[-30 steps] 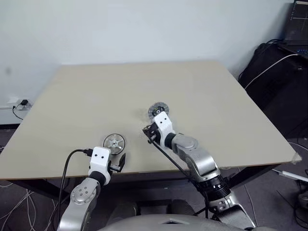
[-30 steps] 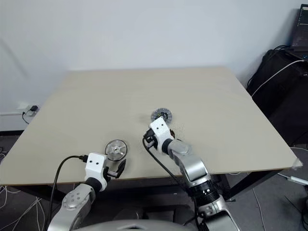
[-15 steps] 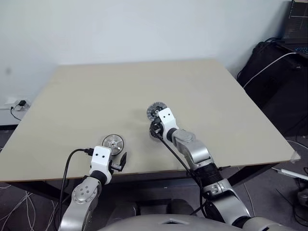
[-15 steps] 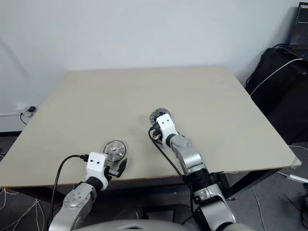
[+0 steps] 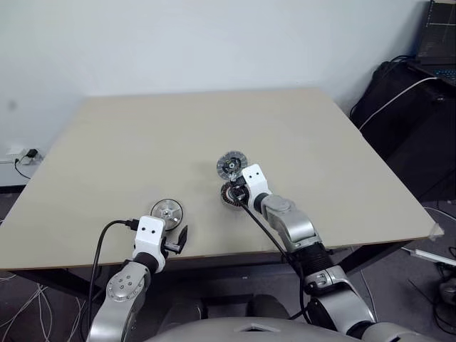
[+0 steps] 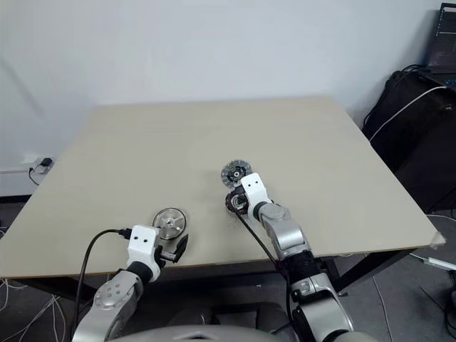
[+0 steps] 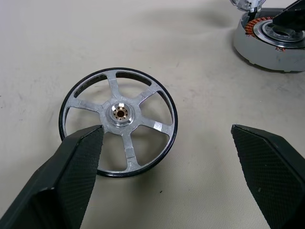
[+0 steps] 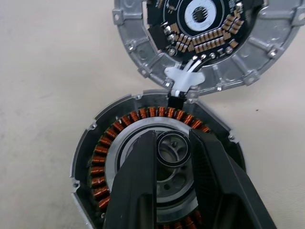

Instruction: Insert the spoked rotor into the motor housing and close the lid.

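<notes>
The spoked rotor [image 7: 118,129], a silver six-spoke wheel with a dark rim, lies flat near the table's front edge [image 5: 167,210]. My left gripper [image 7: 164,138] stands open just short of it, a finger to each side, not touching. The motor housing [image 8: 109,143], with its copper winding ring, sits mid-table [image 5: 229,194]. The lid [image 8: 238,62], a round silver cover with a circuit board inside, lies face up just behind the housing, joined to it by white wires. My right gripper [image 8: 173,136] reaches into the housing's centre, shut on a small ring [image 8: 164,155].
The beige table [image 5: 142,142] has open surface all round the parts. Black bags with cables [image 5: 406,107] and a laptop [image 5: 438,32] stand off its right side. A black cable [image 5: 103,239] loops from my left wrist below the front edge.
My right gripper has come down and slightly rightward onto the housing's centre, so the housing now shows beside it. The left gripper, rotor and lid have stayed put.
</notes>
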Motion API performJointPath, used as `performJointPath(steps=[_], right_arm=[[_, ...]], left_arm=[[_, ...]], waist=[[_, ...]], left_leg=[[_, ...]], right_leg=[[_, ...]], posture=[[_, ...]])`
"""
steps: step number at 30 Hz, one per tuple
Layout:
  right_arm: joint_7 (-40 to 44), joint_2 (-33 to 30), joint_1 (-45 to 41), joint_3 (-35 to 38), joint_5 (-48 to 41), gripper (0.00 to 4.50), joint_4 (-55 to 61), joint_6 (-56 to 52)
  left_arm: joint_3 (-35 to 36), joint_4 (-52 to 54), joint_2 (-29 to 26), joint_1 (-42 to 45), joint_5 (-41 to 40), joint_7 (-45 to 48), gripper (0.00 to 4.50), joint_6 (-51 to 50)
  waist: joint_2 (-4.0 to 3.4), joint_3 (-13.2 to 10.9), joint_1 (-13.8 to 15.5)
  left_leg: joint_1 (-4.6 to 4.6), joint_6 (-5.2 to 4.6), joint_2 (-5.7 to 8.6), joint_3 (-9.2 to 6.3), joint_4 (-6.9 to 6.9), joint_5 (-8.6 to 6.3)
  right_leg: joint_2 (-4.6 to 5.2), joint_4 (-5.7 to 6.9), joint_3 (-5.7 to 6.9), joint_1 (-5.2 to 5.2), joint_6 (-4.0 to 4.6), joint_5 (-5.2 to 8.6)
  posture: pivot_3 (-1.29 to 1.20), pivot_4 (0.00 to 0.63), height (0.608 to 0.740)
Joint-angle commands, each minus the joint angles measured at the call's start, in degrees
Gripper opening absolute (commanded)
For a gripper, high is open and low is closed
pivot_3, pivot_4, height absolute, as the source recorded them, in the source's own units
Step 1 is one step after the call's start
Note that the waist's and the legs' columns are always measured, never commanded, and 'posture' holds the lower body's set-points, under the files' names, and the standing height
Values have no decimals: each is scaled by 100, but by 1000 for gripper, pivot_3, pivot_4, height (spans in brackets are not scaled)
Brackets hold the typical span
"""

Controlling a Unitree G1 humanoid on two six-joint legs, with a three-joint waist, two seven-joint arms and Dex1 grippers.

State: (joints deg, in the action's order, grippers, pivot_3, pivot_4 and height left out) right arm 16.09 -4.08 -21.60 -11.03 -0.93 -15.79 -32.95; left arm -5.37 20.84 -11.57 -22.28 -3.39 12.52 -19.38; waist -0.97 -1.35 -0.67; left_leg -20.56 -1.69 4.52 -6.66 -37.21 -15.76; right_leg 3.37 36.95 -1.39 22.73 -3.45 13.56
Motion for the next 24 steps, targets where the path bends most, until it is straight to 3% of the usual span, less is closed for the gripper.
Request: performJointPath(steps=[1, 12, 21, 24], right_arm=[[47, 54, -29, -27, -12, 660, 150, 25], [65, 10, 49, -26, 15, 660, 128, 9], [129, 1, 132, -37, -20, 3680, 399, -37], [190, 62, 162, 60, -172, 3680, 618, 32]], left_arm=[[0, 170, 7, 37, 11, -5, 4500, 86], [-16, 175, 27, 32, 23, -21, 4500, 85], [-35, 142, 37, 60, 23, -22, 4500, 79], [-35, 144, 35, 57, 25, -25, 4500, 77]], waist=[[0, 0, -1], [-1, 1, 0], [-1, 2, 8], [-1, 1, 2]], left_leg=[[0, 0, 0, 0, 0, 0], [1, 1, 0, 0, 0, 1], [1, 4, 0, -1, -2, 4], [1, 3, 1, 0, -3, 4]], right_leg=[[-1, 0, 0, 0, 0, 0], [-6, 1, 0, -1, 0, 0], [-5, 1, 2, -3, 0, -3], [-6, 0, 1, -3, -3, -4]], posture=[[0, 0, 740], [0, 0, 740], [0, 0, 740], [0, 0, 740]])
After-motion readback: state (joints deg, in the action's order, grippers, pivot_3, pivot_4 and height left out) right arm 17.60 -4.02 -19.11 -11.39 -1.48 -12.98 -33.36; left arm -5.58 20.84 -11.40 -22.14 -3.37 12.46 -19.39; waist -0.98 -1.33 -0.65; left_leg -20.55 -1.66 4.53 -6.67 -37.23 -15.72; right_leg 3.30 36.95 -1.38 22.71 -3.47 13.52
